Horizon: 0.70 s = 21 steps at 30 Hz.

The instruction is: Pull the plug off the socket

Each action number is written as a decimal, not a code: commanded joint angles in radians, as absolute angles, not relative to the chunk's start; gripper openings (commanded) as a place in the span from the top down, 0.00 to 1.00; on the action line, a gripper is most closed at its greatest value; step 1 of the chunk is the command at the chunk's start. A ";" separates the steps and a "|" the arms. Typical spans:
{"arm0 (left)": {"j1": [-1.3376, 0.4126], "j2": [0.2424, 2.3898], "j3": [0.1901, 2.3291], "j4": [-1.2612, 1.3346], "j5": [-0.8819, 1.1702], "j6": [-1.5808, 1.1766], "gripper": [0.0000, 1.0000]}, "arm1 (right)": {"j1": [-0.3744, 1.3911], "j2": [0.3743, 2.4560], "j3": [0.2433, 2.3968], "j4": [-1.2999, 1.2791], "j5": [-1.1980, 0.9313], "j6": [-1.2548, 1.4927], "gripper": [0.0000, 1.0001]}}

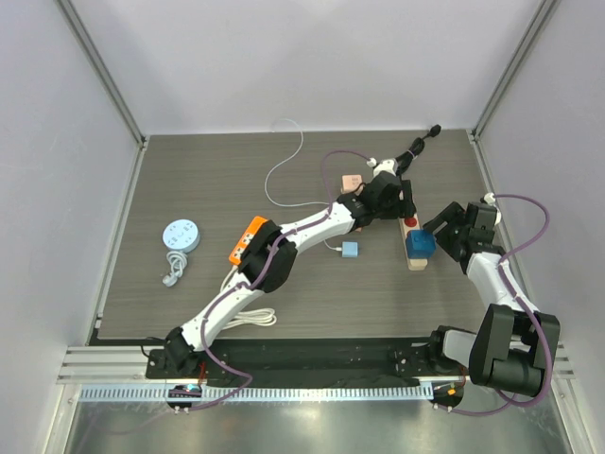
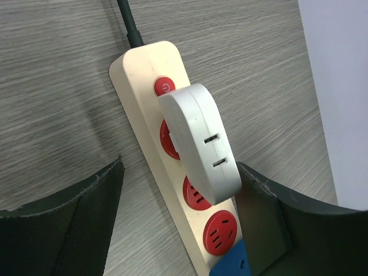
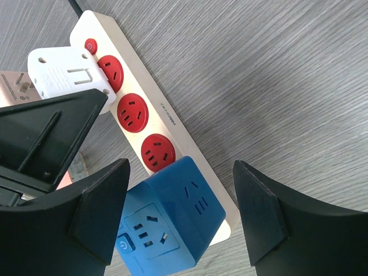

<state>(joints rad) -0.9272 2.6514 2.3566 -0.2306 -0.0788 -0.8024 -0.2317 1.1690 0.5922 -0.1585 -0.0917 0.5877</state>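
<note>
Not pulled yet: the dark blue plug (image 3: 172,221) sits seated at the cordless end of the beige power strip (image 3: 169,109), right gripper (image 3: 181,168) spread astride it, left gripper (image 2: 179,168) spread around the white adapter (image 2: 198,144).

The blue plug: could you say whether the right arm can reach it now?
Probably yes: the open right gripper frames the plug, nothing between; the left gripper sits farther up the strip.
</note>
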 commanded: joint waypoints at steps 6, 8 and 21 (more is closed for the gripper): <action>-0.927 2.652 2.399 -0.132 -0.075 -0.824 0.33 | -0.227 1.149 0.589 -0.150 -0.097 0.577 0.23; -0.927 2.646 2.390 -0.118 -0.064 -0.816 0.39 | -0.227 1.149 0.589 -0.149 -0.094 0.577 0.22; -0.927 2.609 2.368 -0.112 -0.025 -0.761 0.71 | -0.196 1.204 0.635 -0.164 -0.126 0.540 0.26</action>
<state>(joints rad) -0.9272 2.6564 2.3596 -0.1627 -0.0467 -0.7933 -0.2142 1.1839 0.5957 -0.1513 -0.1017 0.5793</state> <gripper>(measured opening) 0.326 0.750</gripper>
